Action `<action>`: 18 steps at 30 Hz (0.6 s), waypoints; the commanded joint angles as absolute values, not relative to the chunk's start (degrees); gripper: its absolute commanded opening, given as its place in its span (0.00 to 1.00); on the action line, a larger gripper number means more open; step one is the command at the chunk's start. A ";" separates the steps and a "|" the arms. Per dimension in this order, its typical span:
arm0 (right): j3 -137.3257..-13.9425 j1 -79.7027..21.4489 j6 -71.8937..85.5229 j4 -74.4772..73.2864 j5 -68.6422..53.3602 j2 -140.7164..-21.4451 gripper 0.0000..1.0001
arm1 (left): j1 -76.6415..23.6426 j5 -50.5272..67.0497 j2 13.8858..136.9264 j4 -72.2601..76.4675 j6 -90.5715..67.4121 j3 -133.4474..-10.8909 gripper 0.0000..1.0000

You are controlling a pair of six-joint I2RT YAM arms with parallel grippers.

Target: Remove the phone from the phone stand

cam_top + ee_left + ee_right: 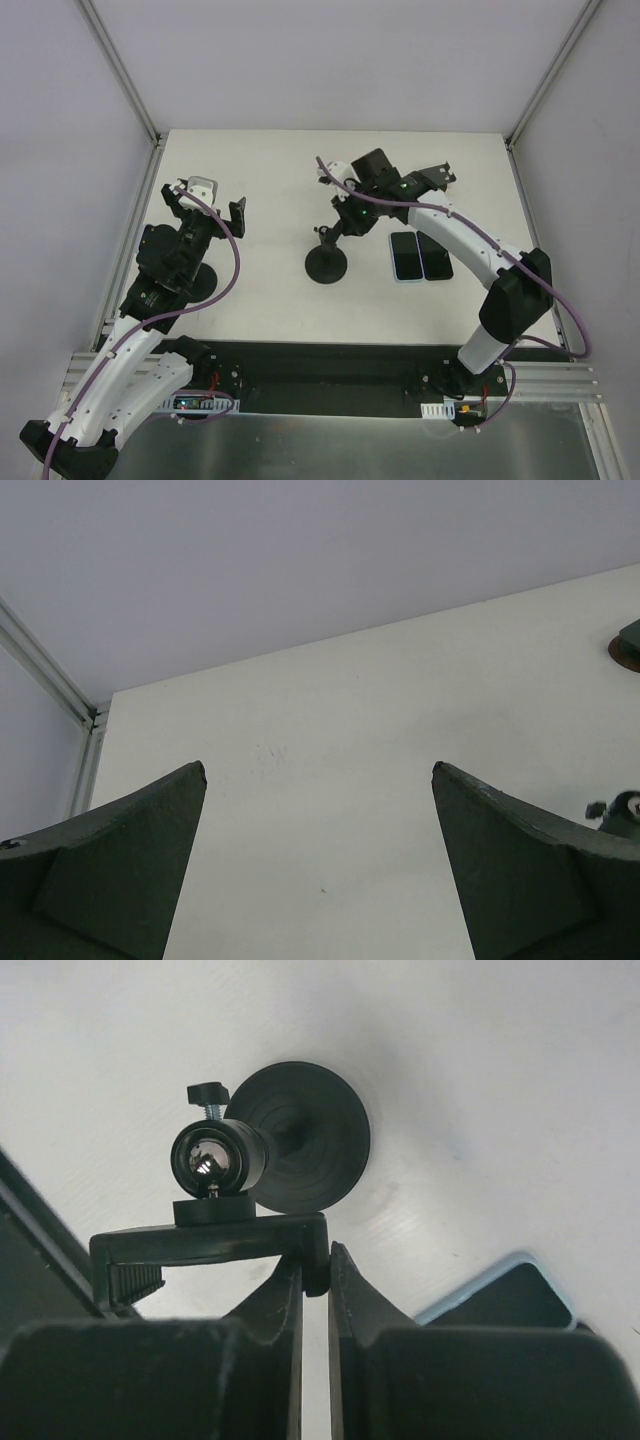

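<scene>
The black phone stand [327, 262] stands mid-table on a round base [305, 1150], with a ball joint and a clamp bracket [210, 1245] on top. The clamp holds no phone. My right gripper [316, 1260] is shut on the right end of the bracket; it also shows in the top view [342, 215]. A phone in a light-blue case [405, 256] lies flat on the table right of the stand, and its corner shows in the right wrist view [505, 1295]. My left gripper [207, 205] is open and empty over the left side of the table [320, 770].
A second, black phone [436, 256] lies flat next to the blue-cased one. The white table [270, 180] is bounded by grey walls and metal frame posts [125, 70] at the back corners.
</scene>
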State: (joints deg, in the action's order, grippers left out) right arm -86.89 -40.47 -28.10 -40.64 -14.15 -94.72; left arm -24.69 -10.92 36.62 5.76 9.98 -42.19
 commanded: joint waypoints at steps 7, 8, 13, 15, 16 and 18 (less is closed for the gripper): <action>-95.61 -23.84 -21.36 -29.63 -3.43 -97.98 0.01 | -24.70 -10.72 36.12 8.44 10.11 -41.92 0.95; -96.15 -22.77 -19.97 -29.36 -2.82 -98.69 0.01 | -24.61 -10.72 36.12 8.44 10.11 -41.92 0.95; -99.75 -17.76 -17.32 -28.13 2.63 -103.62 0.01 | -24.70 -11.07 36.12 8.44 10.46 -41.84 0.95; -100.98 -16.09 -15.13 -27.60 3.34 -104.93 0.01 | -24.70 -11.16 36.30 8.52 10.46 -41.75 0.94; -101.07 -15.65 -14.51 -27.16 3.51 -105.20 0.01 | -24.70 -11.16 36.21 8.53 10.46 -41.84 0.95; -101.16 -14.33 -13.45 -25.59 3.51 -105.99 0.01 | -24.61 -11.08 36.39 8.52 10.46 -41.84 0.94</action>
State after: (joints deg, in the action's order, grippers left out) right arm -97.47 -16.23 -17.45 -31.66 0.03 -105.60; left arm -24.69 -10.96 36.62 5.74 10.02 -42.19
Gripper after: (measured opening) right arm 0.087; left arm 0.945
